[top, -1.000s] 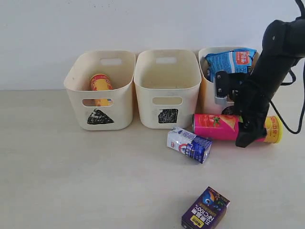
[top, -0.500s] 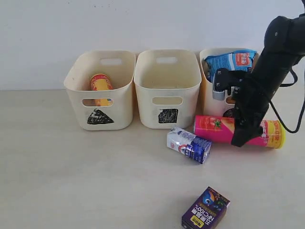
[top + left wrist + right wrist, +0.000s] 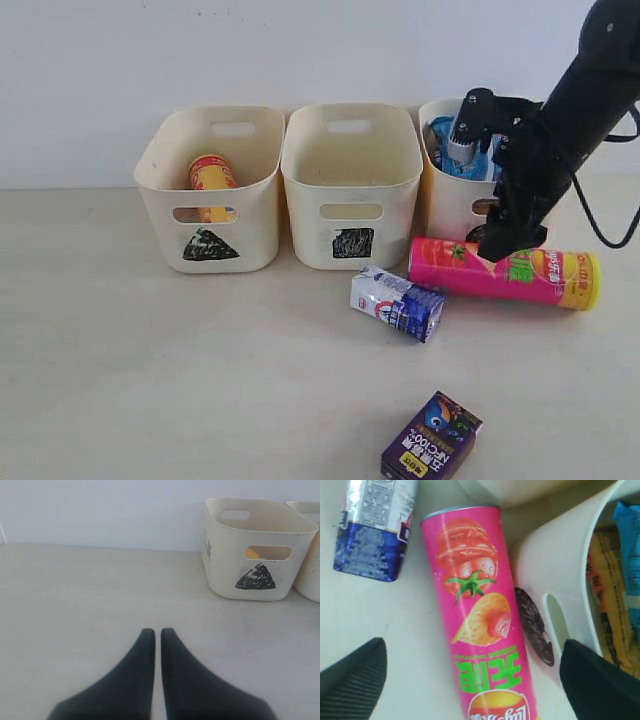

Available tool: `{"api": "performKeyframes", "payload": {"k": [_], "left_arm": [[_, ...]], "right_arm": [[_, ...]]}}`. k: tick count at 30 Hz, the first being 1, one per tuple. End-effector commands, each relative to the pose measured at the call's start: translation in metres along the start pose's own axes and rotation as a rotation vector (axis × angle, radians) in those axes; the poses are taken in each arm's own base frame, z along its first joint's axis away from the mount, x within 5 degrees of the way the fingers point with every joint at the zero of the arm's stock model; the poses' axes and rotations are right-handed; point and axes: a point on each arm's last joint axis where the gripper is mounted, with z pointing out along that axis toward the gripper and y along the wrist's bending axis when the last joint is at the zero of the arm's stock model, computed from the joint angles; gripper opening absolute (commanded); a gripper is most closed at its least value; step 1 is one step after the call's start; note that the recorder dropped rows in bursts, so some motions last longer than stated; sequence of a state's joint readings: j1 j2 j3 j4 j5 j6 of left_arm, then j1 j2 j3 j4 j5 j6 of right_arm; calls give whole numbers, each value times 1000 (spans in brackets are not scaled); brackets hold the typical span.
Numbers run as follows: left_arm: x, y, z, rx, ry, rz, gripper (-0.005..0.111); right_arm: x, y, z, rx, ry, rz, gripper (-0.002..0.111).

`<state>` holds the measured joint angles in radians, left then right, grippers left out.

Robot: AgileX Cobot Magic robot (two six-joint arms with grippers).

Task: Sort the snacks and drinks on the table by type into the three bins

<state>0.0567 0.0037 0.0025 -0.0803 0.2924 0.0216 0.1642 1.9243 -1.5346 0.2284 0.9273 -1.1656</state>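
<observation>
— Right hand point(image 3: 508, 243)?
— Released, fingers point(image 3: 355, 675) spread wide, holding nothing.
— Pink-and-green chip tube point(image 3: 455, 268)?
— Directly beneath, lying flat on tabletop point(image 3: 200, 380), lined up between those fingers.
— Left hand point(image 3: 153, 630)?
— Clenched, empty, high over tabletop.

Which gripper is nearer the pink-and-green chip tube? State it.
Right. The right gripper hangs just above the pink-and-green chip tube, jaws open astride it. The left gripper, jaws shut, is far off, facing the cream triangle-marked plastic bin.
</observation>
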Motion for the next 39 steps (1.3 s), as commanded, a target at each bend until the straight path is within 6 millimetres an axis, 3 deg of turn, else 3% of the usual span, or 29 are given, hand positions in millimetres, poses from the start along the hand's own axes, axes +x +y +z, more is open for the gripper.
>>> {"api": "performKeyframes", "payload": {"k": [1,4,8,12,16,19,24,26,30,39], "left_arm": [[-2,0,-1,4,-14,-7,4],[-2,0,-1,4,-14,-7,4],[-2,0,-1,4,-14,-7,4],[-2,0,-1,4,-14,-7,4],[-2,0,-1,4,-14,-7,4],[-2,0,-1,4,-14,-7,4],[-2,0,-1,4,-14,-7,4],[-2,0,-1,4,-14,-7,4],[-2,0,-1,4,-14,-7,4],[-2,0,-1,4,-14,-7,4]], "right_arm": [[2,13,-16,-119,31,47,84],[6,21,-20,-193,91,117,84],[30,12,-35,-75,276,318,81],[53,0,-53,-69,203,467,72],[78,-12,-60,-80,152,568,72],[93,-12,-57,-114,136,500,72],[99,10,-34,-262,65,42,72],[98,12,-25,-230,4,-36,72],[101,4,-12,-62,-14,-12,72],[101,3,-7,-13,-42,-33,72]]}}
